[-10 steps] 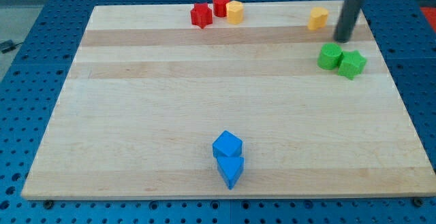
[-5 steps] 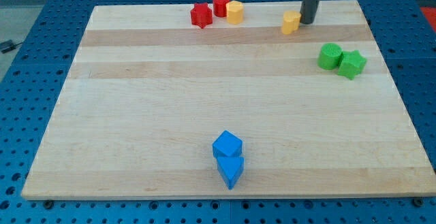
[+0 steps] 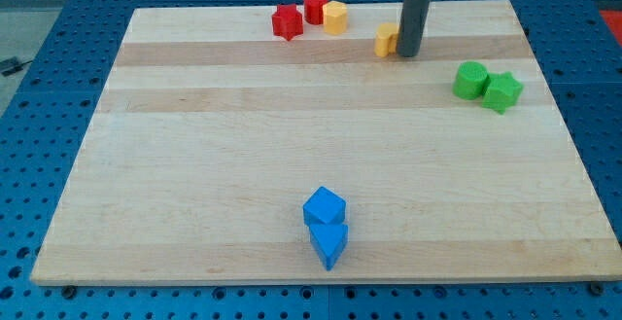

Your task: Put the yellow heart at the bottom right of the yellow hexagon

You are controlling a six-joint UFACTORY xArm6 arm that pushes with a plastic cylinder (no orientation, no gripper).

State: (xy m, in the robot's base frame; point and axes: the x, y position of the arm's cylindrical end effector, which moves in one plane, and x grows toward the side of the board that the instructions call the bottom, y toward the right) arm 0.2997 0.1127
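The yellow heart (image 3: 387,40) lies near the view's top, right of centre, partly hidden by the rod. My tip (image 3: 408,53) touches the heart's right side. The yellow hexagon (image 3: 335,17) sits further left at the top, touching a red round block (image 3: 315,7). The heart is to the right of the hexagon and a little lower, with a gap between them.
A red star (image 3: 287,22) lies left of the red round block. A green round block (image 3: 471,80) and a green star (image 3: 502,91) sit together at the right. A blue cube (image 3: 324,207) and a blue block (image 3: 329,243) sit together near the bottom centre.
My tip moved left along the top of the board and pushed the yellow heart left, towards the yellow hexagon.
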